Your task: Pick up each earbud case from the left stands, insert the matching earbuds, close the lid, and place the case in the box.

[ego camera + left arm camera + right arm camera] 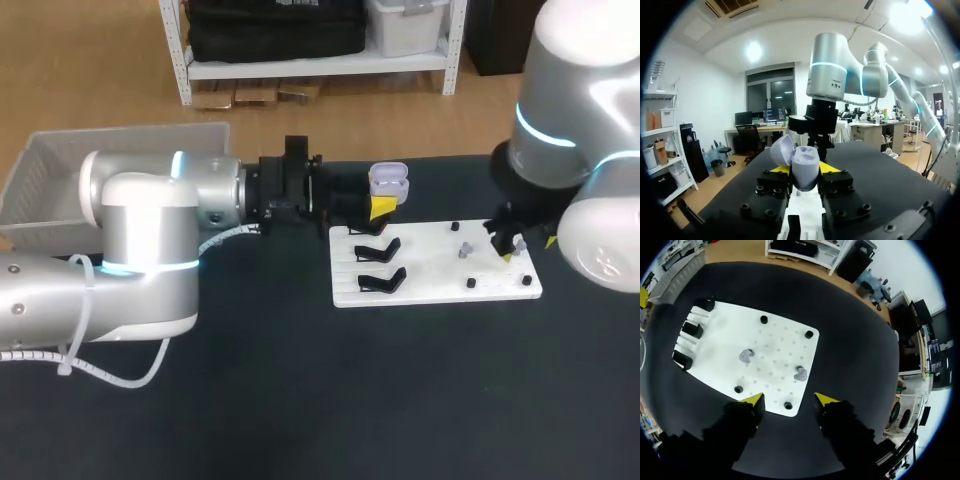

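The left gripper (805, 169) has its two yellow fingers pressed on both sides of a small pale purple earbud case (805, 176), so it has a firm hold on it. The lid (782, 150) is flipped open and leans back. The case is up in the air, over the black stands (692, 329) at one end of the white board (775, 340). From where I stand I can't tell if anything is inside the case yet.

The right gripper (790, 400) has its fingers spread wide and holds nothing. It hangs over the other end of the board and points down. Just ahead of its fingers lies one small grey earbud (800, 373). A second earbud (745, 356) lies farther in, near the middle of the board. The two are well apart.

I think the step in hand is putting the earbuds in. The case is lifted and open, and the right arm looks ready to pick.

Next, the right gripper should go straight down over the near earbud and close softly on it. The earbud is tiny and rounded, so it could slip out. Then the earbud has to be carried to the open case, which the left arm should hold steady.

The box (60, 165) waits at the far left of the table (300, 400), behind the left arm.
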Motion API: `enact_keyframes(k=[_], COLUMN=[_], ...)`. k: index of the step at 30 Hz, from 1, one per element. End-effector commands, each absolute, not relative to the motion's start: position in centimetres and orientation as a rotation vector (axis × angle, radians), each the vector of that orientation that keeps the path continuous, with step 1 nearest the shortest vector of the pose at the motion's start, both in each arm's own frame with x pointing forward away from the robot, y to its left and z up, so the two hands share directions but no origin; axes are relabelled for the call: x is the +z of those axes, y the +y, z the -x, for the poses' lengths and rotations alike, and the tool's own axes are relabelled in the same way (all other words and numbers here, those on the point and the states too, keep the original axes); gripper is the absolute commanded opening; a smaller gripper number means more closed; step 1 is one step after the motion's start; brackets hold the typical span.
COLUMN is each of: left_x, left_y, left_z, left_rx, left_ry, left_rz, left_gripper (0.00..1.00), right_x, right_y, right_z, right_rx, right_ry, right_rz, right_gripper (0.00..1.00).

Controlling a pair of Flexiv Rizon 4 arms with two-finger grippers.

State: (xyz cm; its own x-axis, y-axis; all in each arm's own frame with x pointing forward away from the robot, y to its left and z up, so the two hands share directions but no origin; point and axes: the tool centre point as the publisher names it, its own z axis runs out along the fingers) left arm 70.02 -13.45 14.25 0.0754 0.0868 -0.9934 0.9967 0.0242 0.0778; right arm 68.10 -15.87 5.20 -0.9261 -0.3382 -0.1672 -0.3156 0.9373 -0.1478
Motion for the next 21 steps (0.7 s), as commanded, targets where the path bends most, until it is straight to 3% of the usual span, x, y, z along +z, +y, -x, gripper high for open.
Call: enact_keyframes(k=[1,21], left_x=[14.1,14.1], left_y=[-13.5,-13.5], left_z=[-70.0,-70.0], left_rx=[-1.088,-1.088], left_ry=[1.222,1.222], left_rz=[-1.281,-1.281], left_gripper=[0.0,0.0], right_x=[4.3,2.7], right_y=[-15.6,-16.5], right_z=[-69.4,-70.5], right_rx=[-0.189,-0.223], right_ry=[2.919,2.908], right_rz=[0.492,0.415], right_gripper=[0.51,0.43])
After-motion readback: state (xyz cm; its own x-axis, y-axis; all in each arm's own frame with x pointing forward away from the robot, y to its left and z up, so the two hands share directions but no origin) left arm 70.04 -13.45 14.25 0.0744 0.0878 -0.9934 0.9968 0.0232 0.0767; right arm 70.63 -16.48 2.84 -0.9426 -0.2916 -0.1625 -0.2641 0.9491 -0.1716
